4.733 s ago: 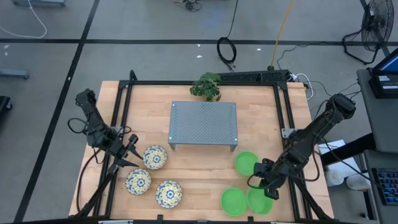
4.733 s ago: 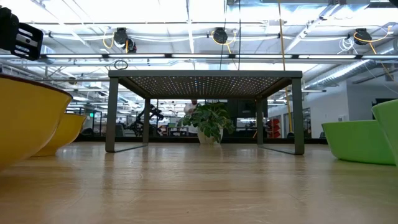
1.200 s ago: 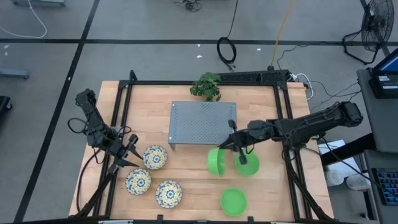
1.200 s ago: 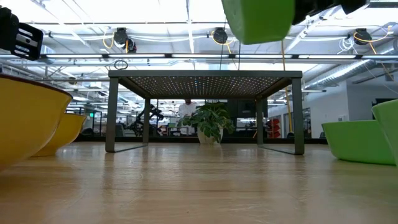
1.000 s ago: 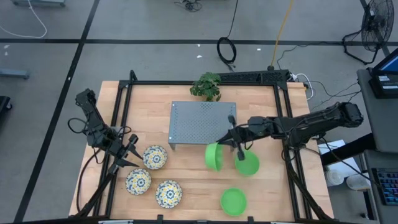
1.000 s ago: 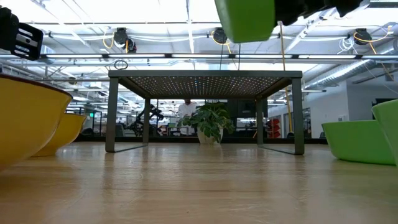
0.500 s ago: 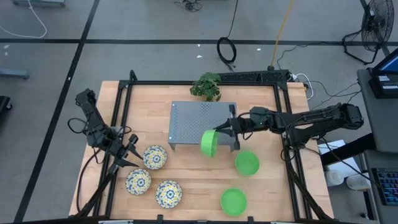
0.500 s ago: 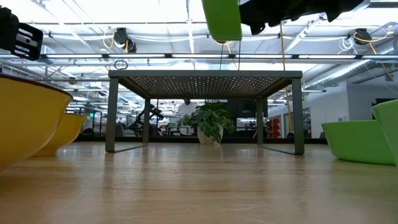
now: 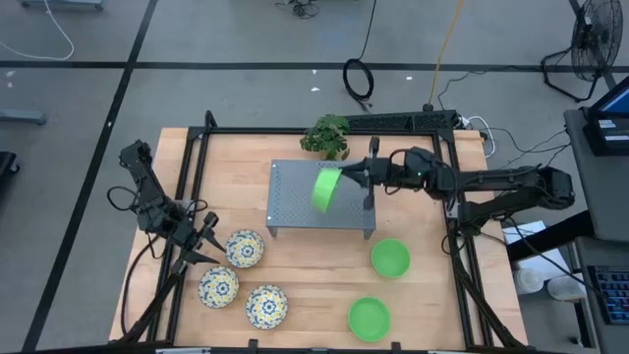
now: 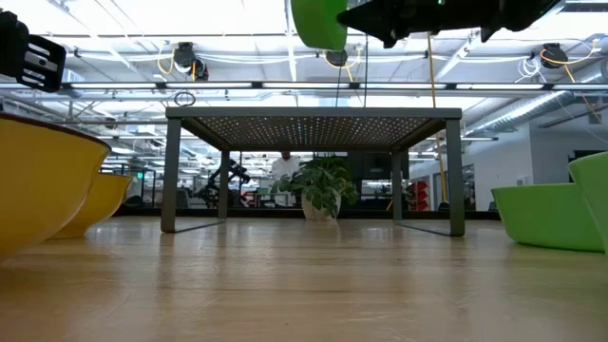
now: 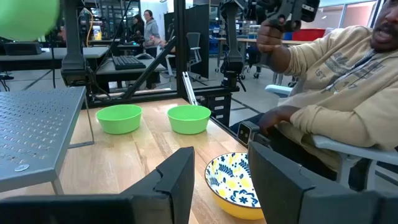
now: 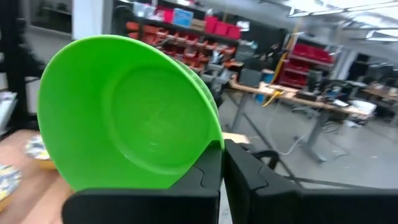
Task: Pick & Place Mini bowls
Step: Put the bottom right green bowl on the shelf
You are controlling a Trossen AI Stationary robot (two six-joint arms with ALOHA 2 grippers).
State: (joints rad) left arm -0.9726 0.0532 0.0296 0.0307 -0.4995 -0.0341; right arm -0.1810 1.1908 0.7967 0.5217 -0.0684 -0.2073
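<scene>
On the table [image 9: 295, 280] stands a grey rack [image 9: 295, 211]. The right gripper [image 9: 356, 174] pinches a green bowl [image 9: 326, 189] by its rim, above the rack. Two green bowls [image 9: 390, 258] and three floral bowls [image 9: 245, 248] remain below. The left gripper [image 9: 209, 244] waits spread beside the floral bowls.

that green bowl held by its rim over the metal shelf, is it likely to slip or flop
Probably stiff: the green bowl keeps its round shape though the right tool pinches only its rim. It looks light, hanging tilted from that one pinch. Its glossy surface might slip, so the thin edge grip above the perforated shelf seems marginal.
</scene>
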